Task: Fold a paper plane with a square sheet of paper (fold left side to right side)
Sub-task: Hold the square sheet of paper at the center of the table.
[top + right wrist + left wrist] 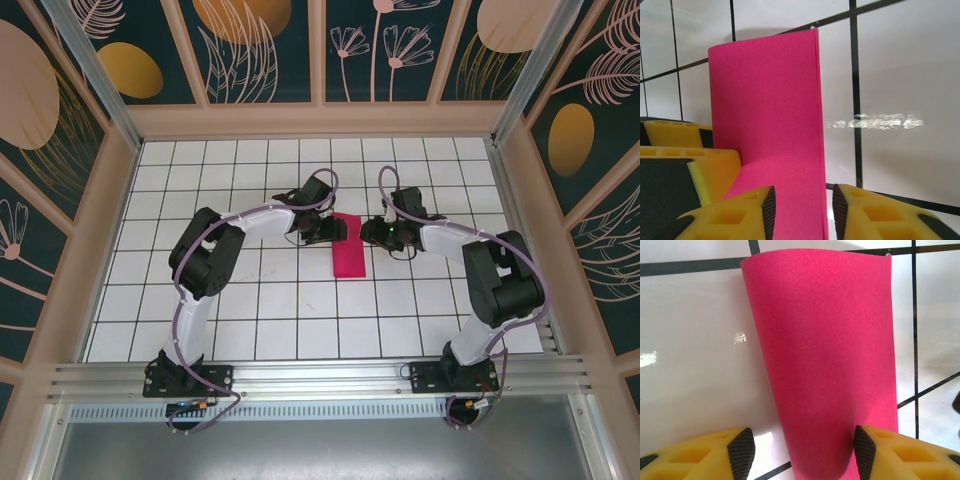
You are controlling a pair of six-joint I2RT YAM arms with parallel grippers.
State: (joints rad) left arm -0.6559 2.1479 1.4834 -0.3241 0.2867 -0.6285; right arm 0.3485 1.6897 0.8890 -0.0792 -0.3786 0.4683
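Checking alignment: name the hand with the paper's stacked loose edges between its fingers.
The right hand: the doubled edge of the pink paper runs between its fingers; the left hand straddles the rounded fold.

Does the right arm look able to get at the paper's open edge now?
Probably yes: the right tool stands open astride the open edge of the pink paper, nothing between. The left tool sits on the fold side, clear of it.

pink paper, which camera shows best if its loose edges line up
Right wrist: the pink paper has its loose edges close up along one side, seemingly aligned. Left wrist shows its rounded bend instead, and top external shows it as a small narrow rectangle.
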